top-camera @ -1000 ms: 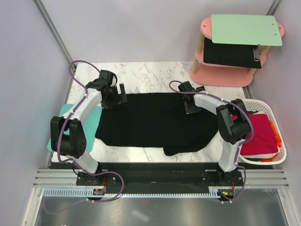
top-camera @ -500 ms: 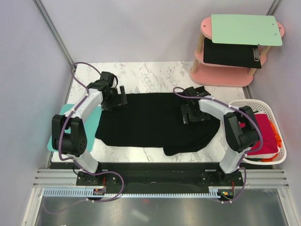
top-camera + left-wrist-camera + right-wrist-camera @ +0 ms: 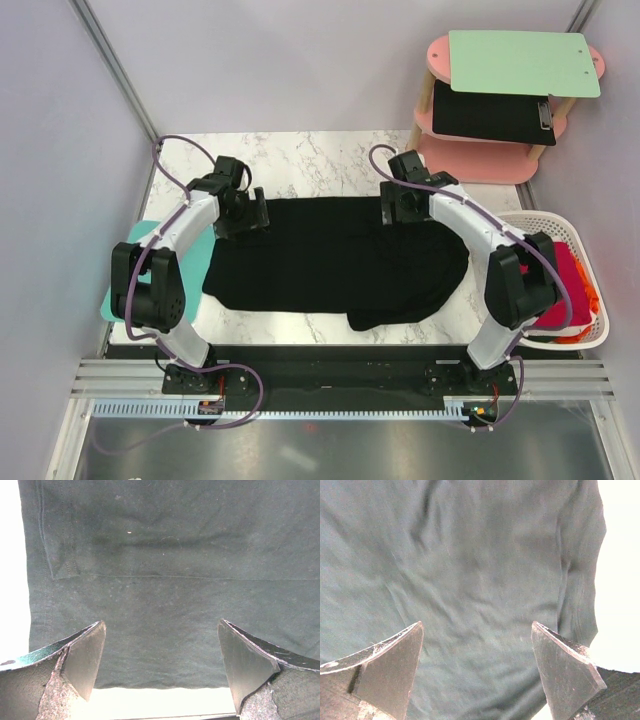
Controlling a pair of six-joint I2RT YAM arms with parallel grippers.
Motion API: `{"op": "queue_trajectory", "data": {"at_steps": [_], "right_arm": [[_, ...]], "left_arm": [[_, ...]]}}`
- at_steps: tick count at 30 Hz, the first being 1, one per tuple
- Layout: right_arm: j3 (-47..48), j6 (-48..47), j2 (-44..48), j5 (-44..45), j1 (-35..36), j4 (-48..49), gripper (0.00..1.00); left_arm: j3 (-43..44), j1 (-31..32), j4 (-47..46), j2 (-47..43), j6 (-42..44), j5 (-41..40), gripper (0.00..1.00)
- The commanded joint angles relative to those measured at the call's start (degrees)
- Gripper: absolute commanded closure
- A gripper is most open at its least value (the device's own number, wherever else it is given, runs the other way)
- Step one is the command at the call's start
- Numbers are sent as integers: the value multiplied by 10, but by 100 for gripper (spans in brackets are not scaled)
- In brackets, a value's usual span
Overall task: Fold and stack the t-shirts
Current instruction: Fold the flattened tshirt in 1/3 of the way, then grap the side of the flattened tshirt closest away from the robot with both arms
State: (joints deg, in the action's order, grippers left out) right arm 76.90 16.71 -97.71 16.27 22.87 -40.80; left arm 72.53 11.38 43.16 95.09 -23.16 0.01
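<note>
No legible text, label, brand, number or sign on anything in view.

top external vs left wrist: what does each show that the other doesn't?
Only top external: the right gripper, the basket with a red shirt, the pink shelf, the teal board. Only left wrist: stitching on the black shirt, up close. Both: the black shirt, the open left gripper over it, and table at its edge.

Pale lilac walls [image 3: 300, 60] all round, slanted metal post [image 3: 110, 70] beyond and left of the left gripper [image 3: 256, 214], marbled white table [image 3: 320, 155] beneath, pink three-tier stand [image 3: 480, 166] beyond and right of the right gripper [image 3: 392, 212], evenly lit.
</note>
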Motion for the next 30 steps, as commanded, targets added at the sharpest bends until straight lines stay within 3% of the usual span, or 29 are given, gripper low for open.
{"op": "queue_trajectory", "data": {"at_steps": [1, 5, 13, 18, 27, 30], "right_arm": [[44, -3, -70, 24, -1, 27, 5], [36, 9, -124, 3, -1, 37, 5], [-47, 16, -85, 16, -1, 70, 5], [-23, 15, -133, 18, -3, 77, 5], [108, 10, -288, 19, -5, 76, 3], [101, 1, -261, 19, -6, 80, 2]], "left_arm": [[-5, 0, -6, 5, 15, -13, 0], [-10, 0, -6, 2, 18, -19, 0], [-11, 0, -10, 7, 15, -19, 0], [2, 0, -11, 39, 12, -15, 0], [-10, 0, -19, 41, 10, -18, 0], [-14, 0, -20, 21, 13, -20, 0]]}}
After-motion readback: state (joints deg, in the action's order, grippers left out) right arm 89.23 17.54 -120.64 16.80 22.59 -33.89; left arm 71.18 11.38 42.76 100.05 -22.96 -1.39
